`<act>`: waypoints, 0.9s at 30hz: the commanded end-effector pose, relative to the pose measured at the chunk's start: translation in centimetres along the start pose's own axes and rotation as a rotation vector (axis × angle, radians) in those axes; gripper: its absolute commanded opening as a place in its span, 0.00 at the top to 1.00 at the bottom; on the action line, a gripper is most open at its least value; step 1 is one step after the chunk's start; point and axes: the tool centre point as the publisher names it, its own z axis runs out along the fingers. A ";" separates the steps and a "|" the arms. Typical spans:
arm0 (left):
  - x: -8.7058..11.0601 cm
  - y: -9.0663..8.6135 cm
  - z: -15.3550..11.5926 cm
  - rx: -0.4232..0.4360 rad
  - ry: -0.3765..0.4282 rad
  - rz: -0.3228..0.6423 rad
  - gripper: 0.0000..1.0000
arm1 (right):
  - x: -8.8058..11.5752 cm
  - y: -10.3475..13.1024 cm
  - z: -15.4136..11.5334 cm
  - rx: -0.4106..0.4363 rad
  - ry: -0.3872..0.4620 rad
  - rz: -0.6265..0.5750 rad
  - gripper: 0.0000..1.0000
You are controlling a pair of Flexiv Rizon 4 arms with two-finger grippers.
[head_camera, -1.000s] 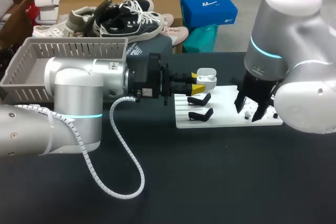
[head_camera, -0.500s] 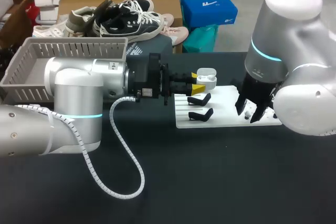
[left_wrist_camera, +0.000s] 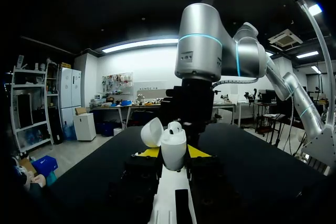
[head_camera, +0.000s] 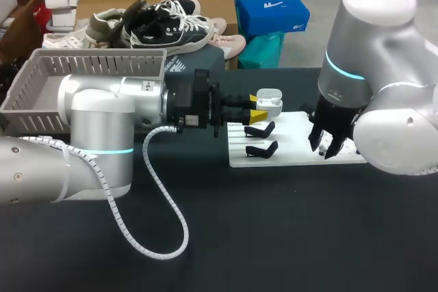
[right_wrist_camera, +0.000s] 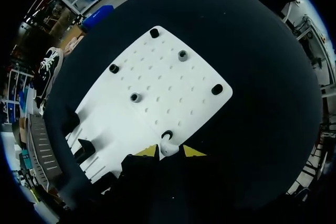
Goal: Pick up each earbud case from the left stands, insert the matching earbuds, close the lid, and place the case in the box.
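Right arm (head_camera: 373,66) shifted slightly, jaws astride earbud (right_wrist_camera: 167,148); left jaws clamp case (left_wrist_camera: 173,153).

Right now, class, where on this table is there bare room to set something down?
Free: the black table's near side, between the looped cable and the white board. Crowded: the board's stands, where the left claw holds the earbud case, and its right edge under the right claw.

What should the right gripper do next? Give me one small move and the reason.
Probably close the right gripper on the earbud: it sits on the white board between the yellow tips, which seem not yet shut, while the left gripper holds the open earbud case ready.
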 end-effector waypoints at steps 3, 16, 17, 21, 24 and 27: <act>0.0 -0.1 0.0 -0.003 -0.001 0.001 1.00 | -0.1 0.0 0.2 0.009 0.008 -0.001 1.00; 0.0 -0.1 0.0 -0.003 -0.001 0.001 1.00 | 0.0 -0.2 -0.3 0.002 0.015 -0.009 1.00; 0.0 -0.1 0.0 -0.003 -0.001 0.001 1.00 | -0.1 -0.2 -0.4 0.002 0.014 -0.008 1.00; 0.0 -0.1 0.0 -0.003 -0.001 0.001 1.00 | -0.1 -0.4 -0.9 -0.002 0.012 0.002 1.00; 0.0 -0.1 0.0 -0.003 -0.001 0.001 1.00 | -0.2 -0.7 -1.4 -0.008 0.007 0.006 1.00; 0.0 -0.1 0.0 -0.003 -0.001 0.001 1.00 | -0.3 -0.9 -1.9 -0.017 0.002 0.011 1.00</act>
